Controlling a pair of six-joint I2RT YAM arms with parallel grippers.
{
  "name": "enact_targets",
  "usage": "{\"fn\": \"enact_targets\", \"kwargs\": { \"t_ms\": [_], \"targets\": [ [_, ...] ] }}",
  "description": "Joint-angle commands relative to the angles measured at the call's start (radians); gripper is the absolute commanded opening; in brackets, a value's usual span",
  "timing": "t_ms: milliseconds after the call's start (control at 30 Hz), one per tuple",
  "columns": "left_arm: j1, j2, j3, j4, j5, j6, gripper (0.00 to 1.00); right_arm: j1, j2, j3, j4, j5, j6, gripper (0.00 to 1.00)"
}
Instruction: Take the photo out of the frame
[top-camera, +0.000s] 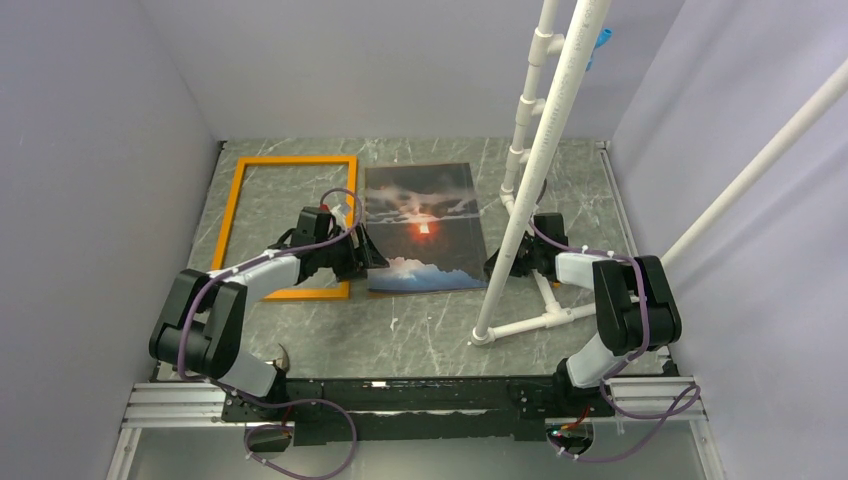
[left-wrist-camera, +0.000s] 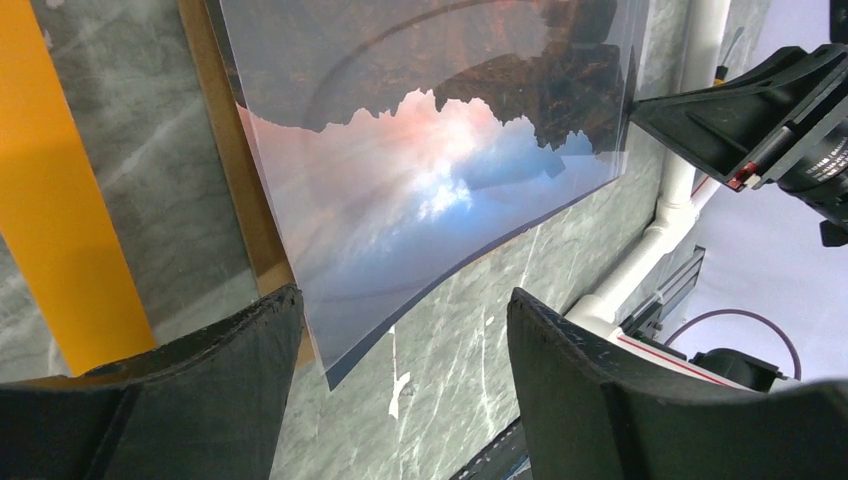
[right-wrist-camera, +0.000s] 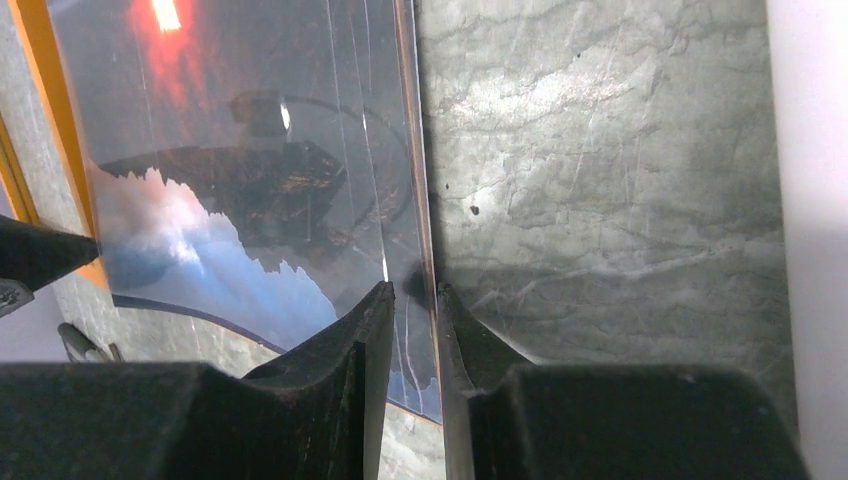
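The photo (top-camera: 425, 215), a dark print with a red sun, lies on the table just right of the orange frame (top-camera: 228, 222). A thin brown backing board (left-wrist-camera: 235, 170) shows along the photo's left edge. In the left wrist view the photo's (left-wrist-camera: 420, 190) near corner curls up off the stone. My left gripper (left-wrist-camera: 405, 330) is open at that corner and touches nothing. My right gripper (right-wrist-camera: 415, 290) is closed down on the photo's (right-wrist-camera: 250, 150) right edge, one finger on the print's face and the other against its edge.
A white PVC pipe stand (top-camera: 540, 150) rises between the photo and my right arm, with its foot (top-camera: 520, 325) on the grey marble table (top-camera: 430, 340). Plain walls close in the left, back and right sides.
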Motion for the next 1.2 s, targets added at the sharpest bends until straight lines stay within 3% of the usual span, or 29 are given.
{"fn": "enact_targets", "kwargs": {
  "t_ms": [0, 267, 533, 667, 767, 900, 1100, 1167],
  "targets": [
    [-0.005, -0.016, -0.035, 0.145, 0.092, -0.08, 0.74, 0.004, 0.034, 0.002, -0.021, 0.065, -0.026, 0.25],
    [-0.004, 0.013, -0.082, 0.29, 0.145, -0.187, 0.62, 0.004, 0.033, 0.001, -0.021, 0.062, -0.026, 0.25],
    [0.007, 0.011, -0.093, 0.276, 0.113, -0.194, 0.29, 0.004, 0.012, 0.003, -0.036, 0.065, -0.021, 0.27],
    [0.016, 0.027, -0.091, 0.295, 0.131, -0.204, 0.19, 0.003, -0.04, -0.01, -0.05, 0.07, -0.003, 0.38],
    [0.019, 0.034, -0.091, 0.302, 0.134, -0.205, 0.17, -0.008, -0.075, -0.032, -0.056, 0.059, 0.036, 0.5],
    [0.024, 0.04, -0.09, 0.302, 0.137, -0.2, 0.14, -0.043, -0.06, -0.082, 0.012, -0.03, 0.079, 0.51],
    [0.027, 0.049, -0.091, 0.317, 0.156, -0.204, 0.12, -0.051, -0.055, -0.095, 0.004, -0.017, 0.04, 0.51],
    [0.028, 0.049, -0.096, 0.317, 0.152, -0.204, 0.15, -0.05, -0.067, -0.085, -0.015, 0.006, 0.03, 0.51]
  ]
}}
